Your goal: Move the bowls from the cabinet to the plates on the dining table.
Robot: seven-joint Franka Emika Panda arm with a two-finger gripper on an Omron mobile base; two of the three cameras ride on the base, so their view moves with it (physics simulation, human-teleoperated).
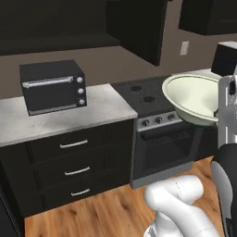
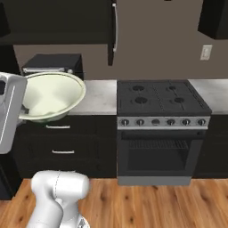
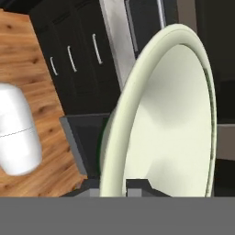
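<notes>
A: From the left base view, what do you have?
B: Your cream bowl [image 1: 193,98] hangs tilted in the air over the floor, clear of the marble table [image 1: 65,118] with the toaster oven [image 1: 53,85].

A: Right base view?
B: The bowl is empty; open floor [image 2: 147,200] lies below.

A: Hand view?
B: Your gripper [image 3: 118,186] pinches the bowl's rim. No writing reads.

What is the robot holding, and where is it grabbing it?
The tool is shut on the cream-white bowl, pinching it at its rim, one fingertip inside the bowl.
</notes>
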